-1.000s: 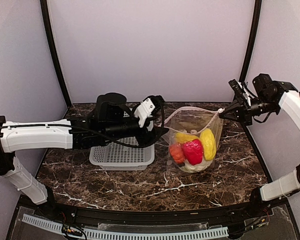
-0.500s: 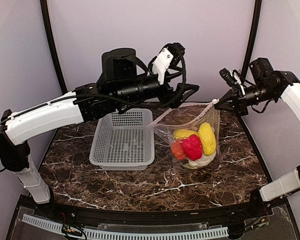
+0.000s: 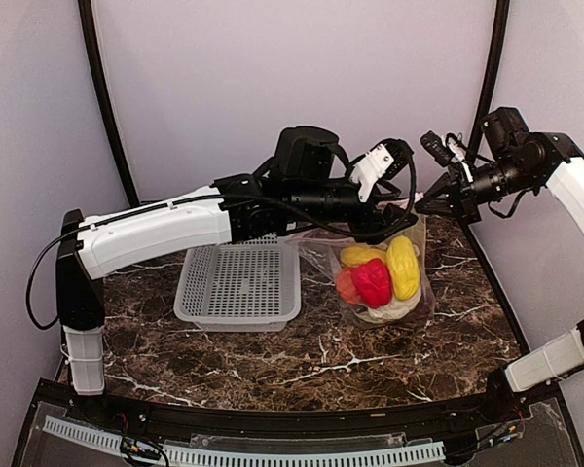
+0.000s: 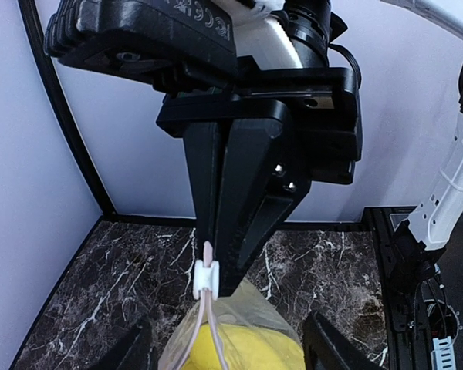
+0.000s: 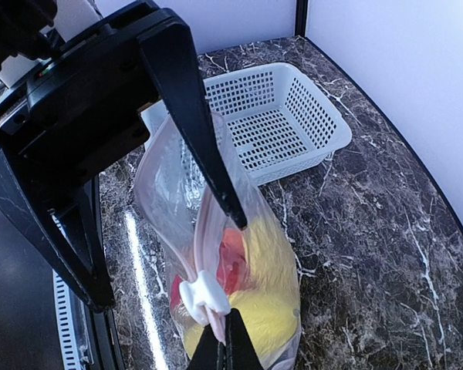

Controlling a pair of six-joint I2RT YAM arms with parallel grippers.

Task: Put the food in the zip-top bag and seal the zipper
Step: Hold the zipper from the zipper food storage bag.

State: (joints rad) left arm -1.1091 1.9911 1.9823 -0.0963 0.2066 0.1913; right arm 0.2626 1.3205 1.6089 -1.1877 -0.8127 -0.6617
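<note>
The clear zip-top bag [image 3: 382, 277] hangs over the table at centre right. It holds the food: two yellow pieces [image 3: 403, 268], a red piece [image 3: 374, 282], an orange piece [image 3: 346, 287] and a whitish piece [image 3: 389, 311]. My right gripper [image 3: 420, 206] [image 5: 224, 351] is shut on the end of the pinkish zipper [image 5: 204, 223], just beside its white slider [image 5: 204, 297] [image 4: 206, 279]. The two zipper strips part beyond the slider. My left gripper [image 3: 394, 219] [image 4: 231, 347] is open, with one finger on each side of the bag's mouth, close to the right gripper [image 4: 216, 274].
The white mesh basket [image 3: 238, 282] sits at centre left under the left arm and looks empty in the right wrist view [image 5: 270, 127]. The back wall is close behind both grippers.
My left arm has swung right from above the basket to over the bag's mouth. The bag's mouth has narrowed. My right gripper has kept hold of the bag's corner.
</note>
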